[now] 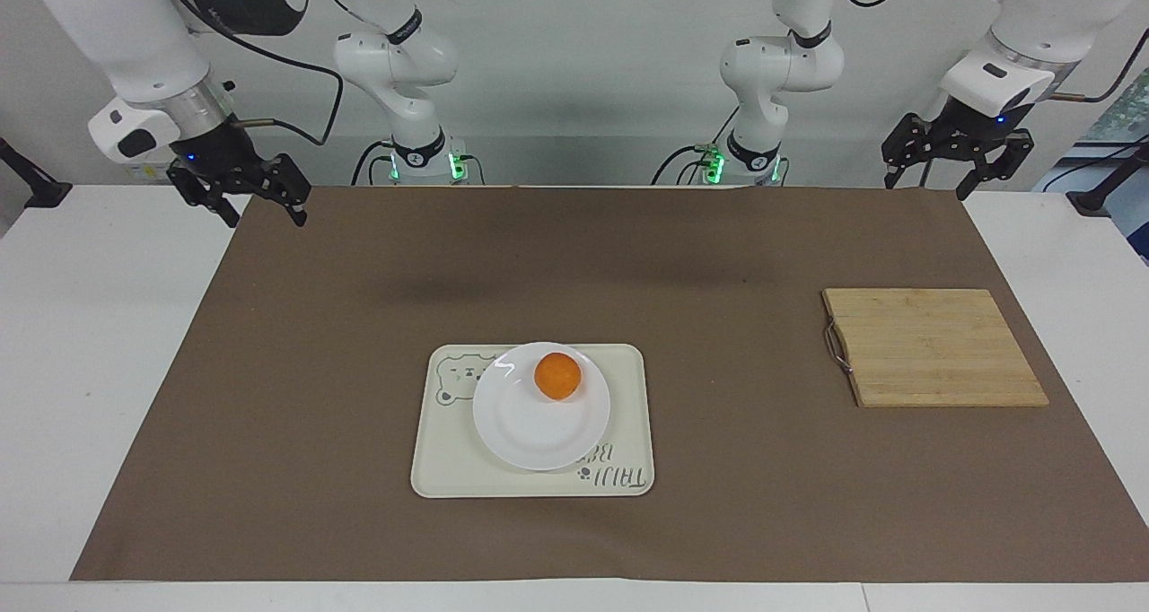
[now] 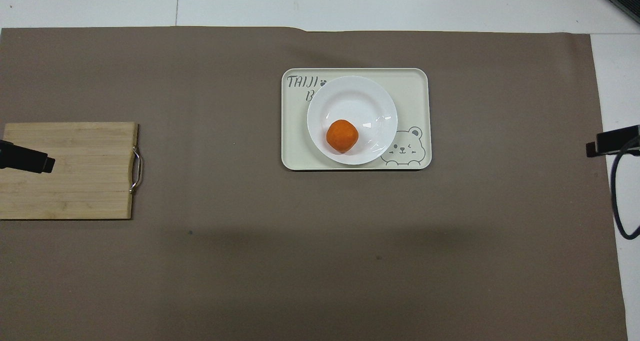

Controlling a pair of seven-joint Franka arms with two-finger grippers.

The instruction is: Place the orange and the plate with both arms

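You have the orange [image 1: 557,375] sitting in the plate [image 1: 530,432], toward the plate's edge nearer the robots, and the plate rests on the cream bear-print tray [image 1: 628,370] at the middle of the brown mat [image 1: 359,370]. Your right gripper [image 1: 266,208] hangs empty with its fingers spread above the mat's corner at the right arm's end. Your left gripper [image 1: 925,178] hangs empty too, fingers apart, above the mat's corner at the left arm's end. The wooden cutting board [image 1: 934,347] lies bare toward that same end.
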